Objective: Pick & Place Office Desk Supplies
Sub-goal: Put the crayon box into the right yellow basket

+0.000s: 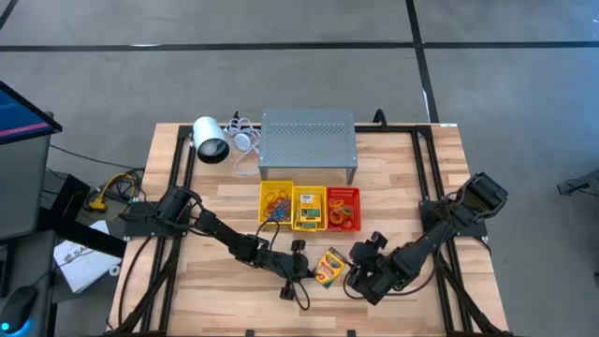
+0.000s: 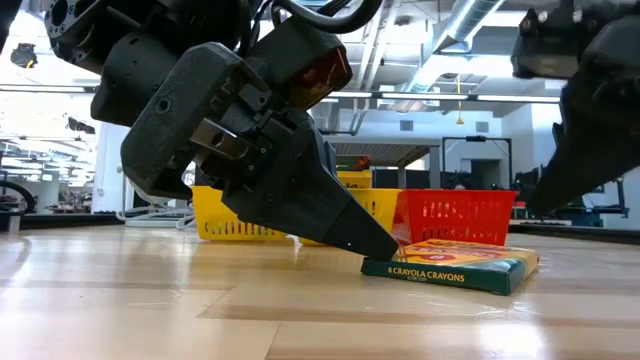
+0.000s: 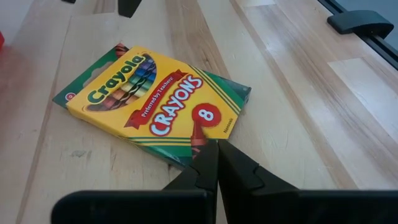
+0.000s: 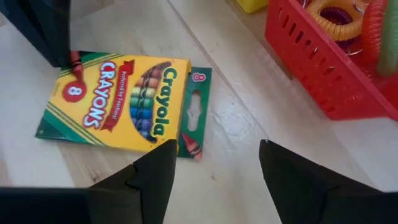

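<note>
A yellow-and-green crayon box (image 3: 155, 99) lies flat on the wooden table, in front of the bins, with its end flap (image 4: 196, 112) open. My left gripper (image 3: 216, 146) reaches in from the table's left, shut, with its tips at the edge of the box. My right gripper (image 4: 214, 158) hangs open above the flap end of the box (image 1: 328, 267), coming from the table's right, and touches nothing. My left gripper has its shut fingertips (image 2: 388, 250) against the box's long edge (image 3: 198, 138) near the corner printed with the "8". It slants down from the table's left. The box stays flat on the table.
Behind the box stand three small bins: a yellow bin (image 1: 264, 204) with rubber bands and rings, a yellow bin (image 1: 298, 221) with another crayon box, and a red bin (image 4: 323, 68) with rings. Farther back are a grey perforated stand (image 1: 309, 140) and a white lamp (image 1: 210, 140).
</note>
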